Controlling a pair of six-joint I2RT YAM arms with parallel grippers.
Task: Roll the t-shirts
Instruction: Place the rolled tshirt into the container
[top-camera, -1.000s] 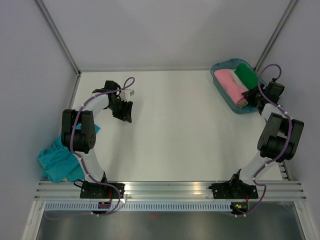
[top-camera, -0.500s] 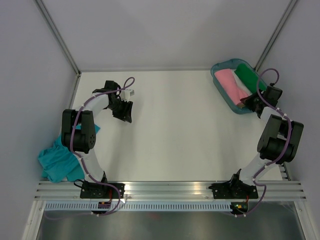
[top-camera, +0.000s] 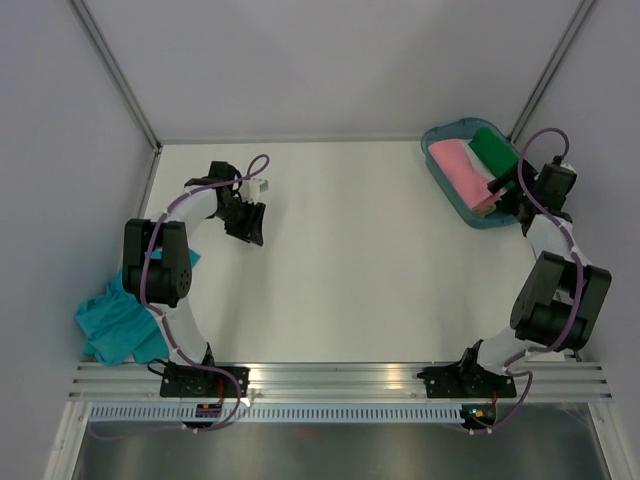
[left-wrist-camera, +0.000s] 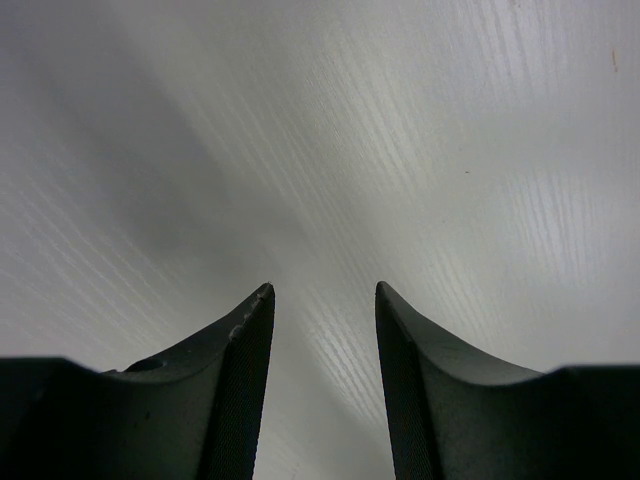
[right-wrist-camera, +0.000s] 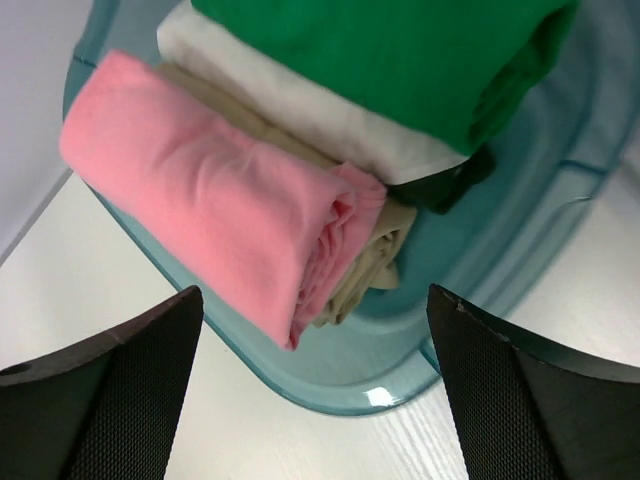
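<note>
**Pink tee rolled and in the tray; teal tee not yet started**

Right gripper (right-wrist-camera: 312, 295): fingers spread wide, nothing held. It hangs over the near end of the tray (right-wrist-camera: 545, 215). The salmon pink t-shirt (right-wrist-camera: 200, 210) lies as a tight roll directly below and just ahead of the finger gap, resting on a beige piece, with green fabric (right-wrist-camera: 400, 60) beyond. No contact shows in the wrist view.

Left gripper (left-wrist-camera: 322, 290): fingers parted by a narrow gap, empty, bare table (left-wrist-camera: 450, 150) beneath. The teal t-shirt (top-camera: 112, 322) is a crumpled heap well behind this gripper, back by the arm's base and off to its outer side.

Judgement: the pink roll looks finished, so the teal tee comes next.
- Lift the right gripper straight up, so no finger snags the roll's loose end.
- Bring the left gripper back and pinch one edge of the teal tee, not the bunch.
- Drag it onto open table and flatten it first; thin fabric will likely wrinkle.
</note>
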